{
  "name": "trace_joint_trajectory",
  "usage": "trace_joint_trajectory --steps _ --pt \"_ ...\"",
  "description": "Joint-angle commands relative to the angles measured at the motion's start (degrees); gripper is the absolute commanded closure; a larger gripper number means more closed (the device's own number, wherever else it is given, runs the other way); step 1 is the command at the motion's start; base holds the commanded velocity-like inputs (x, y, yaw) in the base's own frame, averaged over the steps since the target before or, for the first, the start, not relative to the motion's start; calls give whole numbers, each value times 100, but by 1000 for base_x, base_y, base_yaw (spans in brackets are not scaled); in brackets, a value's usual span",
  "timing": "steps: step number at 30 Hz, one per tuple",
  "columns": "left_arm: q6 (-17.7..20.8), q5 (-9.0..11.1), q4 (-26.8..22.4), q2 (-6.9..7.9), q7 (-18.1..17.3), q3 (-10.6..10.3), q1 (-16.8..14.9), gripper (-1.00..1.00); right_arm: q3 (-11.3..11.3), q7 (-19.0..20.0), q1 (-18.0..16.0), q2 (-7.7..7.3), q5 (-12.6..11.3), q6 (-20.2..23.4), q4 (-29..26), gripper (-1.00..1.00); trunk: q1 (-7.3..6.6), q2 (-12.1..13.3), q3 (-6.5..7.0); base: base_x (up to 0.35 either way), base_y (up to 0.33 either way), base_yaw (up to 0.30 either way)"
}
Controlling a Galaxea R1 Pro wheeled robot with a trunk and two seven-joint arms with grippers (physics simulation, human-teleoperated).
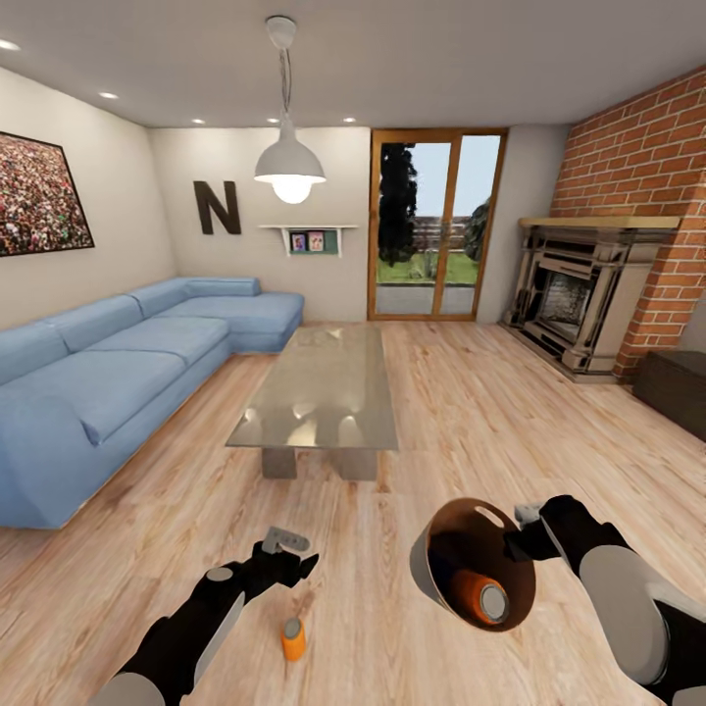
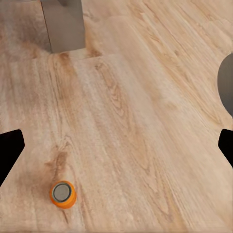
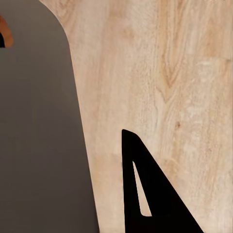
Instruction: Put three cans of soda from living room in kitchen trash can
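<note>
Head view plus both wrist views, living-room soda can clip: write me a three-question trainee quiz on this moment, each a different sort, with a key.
1. True or false: an orange soda can lies inside the round brown-lined trash can.
2. Which gripper holds the trash can? A) left gripper B) right gripper
3. Fill in: the second orange can, standing near the left gripper, rests upright on the wood plank ____.

Key: 1 true; 2 B; 3 floor.
</note>
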Motion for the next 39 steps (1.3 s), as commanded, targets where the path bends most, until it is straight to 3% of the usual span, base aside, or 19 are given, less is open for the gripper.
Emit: trace_joint_trajectory --steps 1,8,18,23,29,33,39 --pt "32 3 4 -2 11 5 -2 -100 -31 1 -1 2 -83 17 -1 100 0 0 1 80 74 -14" --pt "42 2 296 -3 184 21 -57 -100 -36 1 2 4 -88 18 7 100 0 0 1 177 122 -4" --pt "-1239 5 1592 88 256 34 -313 -100 -15 -1 5 -3 -93 3 59 100 0 0 1 260 160 0" --pt "-1509 8 1804 125 268 38 -324 -100 -17 6 10 -21 -87 5 54 100 0 0 1 255 145 0" --pt "-1548 -23 1842 122 263 11 -322 -100 -14 206 15 -128 -74 41 98 100 0 0 1 73 30 0" --pt "-1560 -20 1820 118 340 -4 -319 -100 51 402 18 -215 -1 544 108 100 0 0 1 8 3 0" --pt "-1568 -18 1788 116 445 -18 -320 -100 80 525 27 -238 390 1110 165 100 0 0 1 1 1 0"
